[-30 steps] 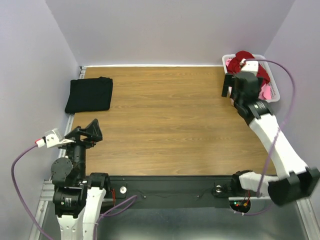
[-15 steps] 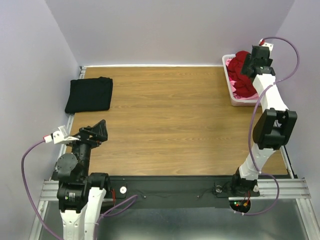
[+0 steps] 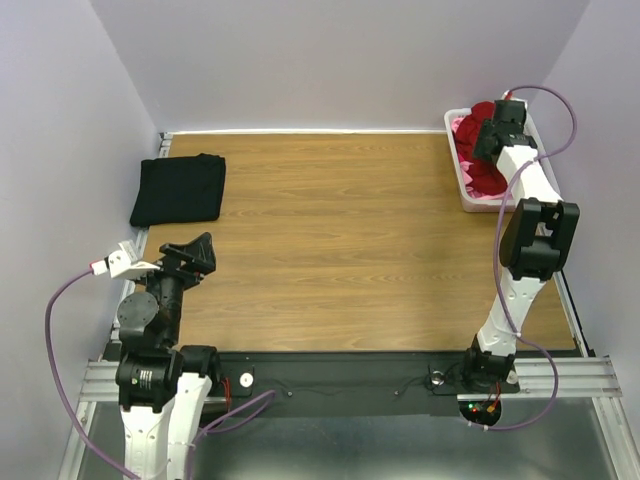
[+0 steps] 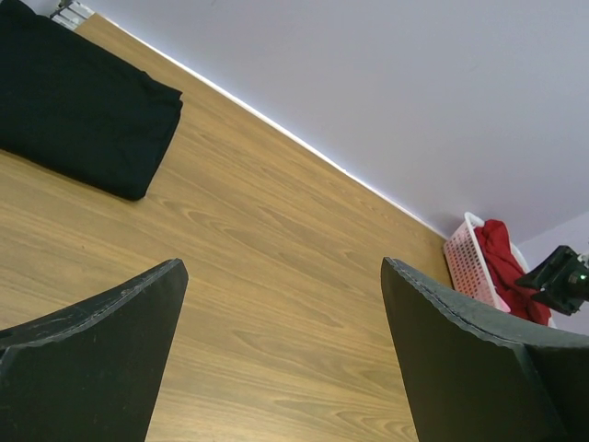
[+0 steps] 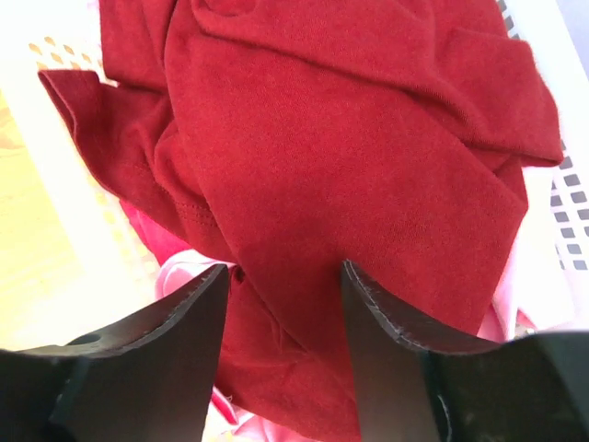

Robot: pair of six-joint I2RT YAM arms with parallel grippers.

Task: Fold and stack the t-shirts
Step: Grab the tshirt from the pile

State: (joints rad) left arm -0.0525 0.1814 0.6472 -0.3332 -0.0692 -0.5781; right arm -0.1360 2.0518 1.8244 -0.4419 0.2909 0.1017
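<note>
A dark red t-shirt [image 5: 350, 157] lies crumpled on top of pink t-shirts [image 5: 189, 267] in the white basket [image 3: 470, 200] at the far right corner. My right gripper [image 5: 285, 267] is pushed down into this pile [image 3: 485, 178]. Its jaws stand partly apart, with a ridge of the dark red cloth between the fingers [image 5: 175, 350]. A black t-shirt [image 3: 178, 190] lies folded flat at the far left of the table, also seen from the left wrist [image 4: 74, 101]. My left gripper [image 4: 283, 267] hangs wide open over bare wood at the near left [image 3: 195, 255], holding nothing.
The basket's lattice wall [image 5: 571, 212] and rim [image 5: 55, 212] close in around the right gripper. A purple cable [image 3: 560, 125] loops over the right arm. Lilac walls stand close on three sides. The wooden table [image 3: 340, 240] lies between the two arms.
The right arm swung from beside the basket to above it, then dropped into the pile, jaws narrowing around the dark red cloth. The left arm shifted slightly and stayed open.
</note>
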